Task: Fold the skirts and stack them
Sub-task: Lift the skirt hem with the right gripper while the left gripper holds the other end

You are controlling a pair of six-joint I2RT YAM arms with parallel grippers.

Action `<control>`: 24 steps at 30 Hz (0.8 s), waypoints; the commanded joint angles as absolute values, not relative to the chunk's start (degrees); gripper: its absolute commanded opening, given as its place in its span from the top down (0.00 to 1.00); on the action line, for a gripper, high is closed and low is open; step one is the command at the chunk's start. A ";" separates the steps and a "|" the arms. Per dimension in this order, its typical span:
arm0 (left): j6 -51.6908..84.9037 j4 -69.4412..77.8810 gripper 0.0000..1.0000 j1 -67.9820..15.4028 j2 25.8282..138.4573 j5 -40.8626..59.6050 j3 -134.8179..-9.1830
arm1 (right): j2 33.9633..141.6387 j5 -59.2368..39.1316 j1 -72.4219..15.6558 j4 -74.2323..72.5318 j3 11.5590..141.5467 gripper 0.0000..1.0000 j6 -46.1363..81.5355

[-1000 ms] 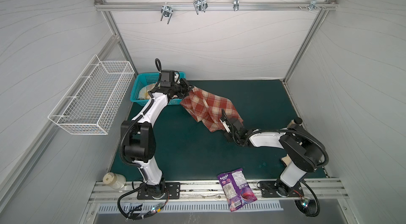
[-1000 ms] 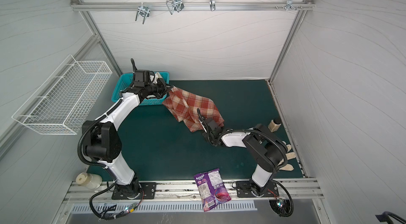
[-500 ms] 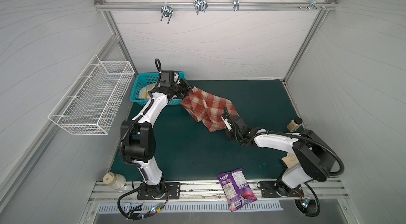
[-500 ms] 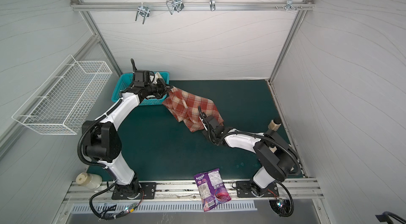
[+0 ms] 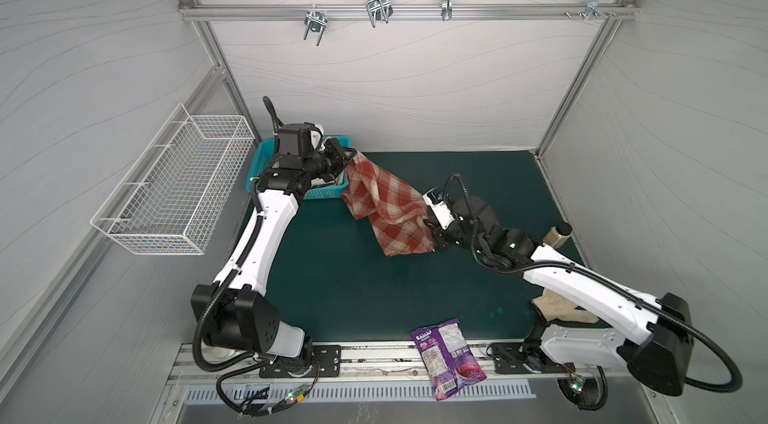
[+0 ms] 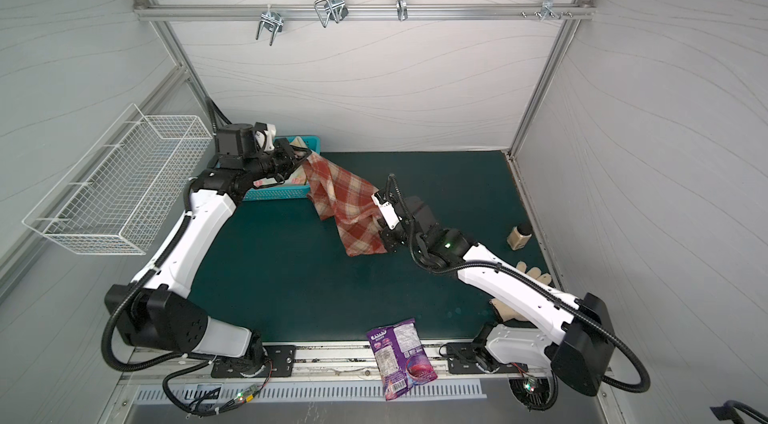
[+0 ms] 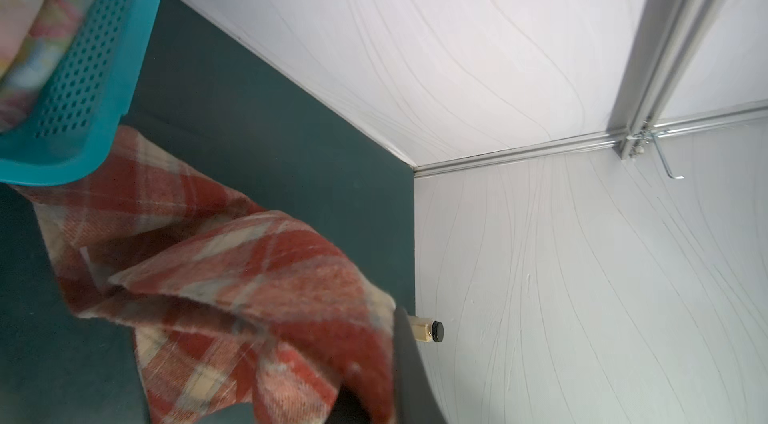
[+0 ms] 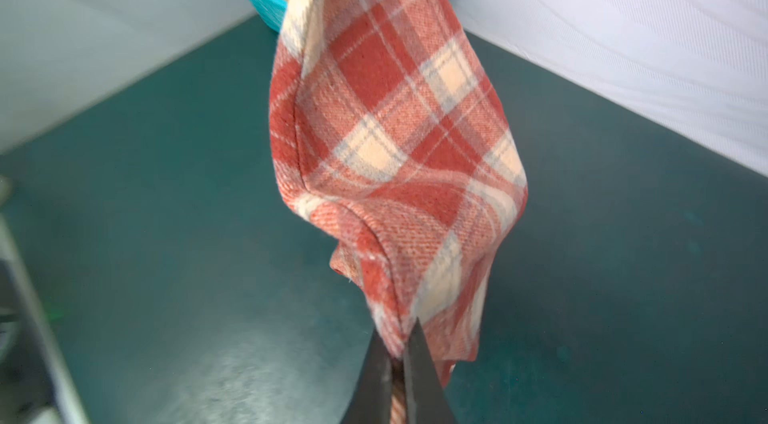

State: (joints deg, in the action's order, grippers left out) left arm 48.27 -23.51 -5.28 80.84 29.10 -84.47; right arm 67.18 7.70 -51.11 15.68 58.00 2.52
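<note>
I have the plaid skirt (image 5: 384, 203) strung between both arms above the green mat (image 5: 332, 284). My left gripper (image 5: 350, 156) sits at the back left, by the corner of the blue basket (image 5: 320, 193), and it is closed on the skirt's upper end. My right gripper (image 5: 433, 237) sits lower and nearer the middle of the mat. The right wrist view shows its two dark jaws pinched tight on a bunched lower edge of the cloth.

The relation that matters is the skirt's long axis. In both top views it runs on a diagonal from back left to front right, sloping down from the left gripper to the right one. The cloth is slack, not taut. It is folded over on itself along that line, and a loose flap hangs off the side. I cannot tell whether its lowest corner touches the mat.

Since each end is already held, I judge that neither arm needs to reach for it. The next move depends on drawing the two grips apart along that diagonal. Then I would lower the skirt onto the open mat toward the front and centre, which lies closer to the right arm.

The flowered skirt (image 7: 25, 39) is bundled inside the basket, just beside the left gripper, so the left arm is the nearer one for it.
</note>
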 commanded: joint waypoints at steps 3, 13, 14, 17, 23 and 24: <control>44.77 -26.60 1.00 -4.87 72.70 25.37 -85.56 | 62.39 2.64 -52.28 22.43 63.73 1.00 4.52; 44.02 -29.54 1.00 -4.92 64.53 22.46 -92.47 | 56.66 -3.79 -53.77 24.68 70.31 1.00 7.23; 43.82 -29.24 1.00 -4.98 64.51 22.53 -93.13 | 55.98 -3.36 -53.71 24.43 70.28 1.00 7.09; 43.56 -28.40 1.00 -5.01 66.25 22.42 -94.68 | 56.04 -1.39 -52.92 25.40 71.33 1.00 6.77; 43.08 -24.90 1.00 -6.97 76.87 26.09 -96.97 | 60.04 -6.50 -44.60 24.66 70.30 1.00 11.73; 42.43 -24.79 1.00 -7.62 78.93 26.22 -97.60 | 60.84 -6.82 -43.05 24.40 69.79 1.00 12.91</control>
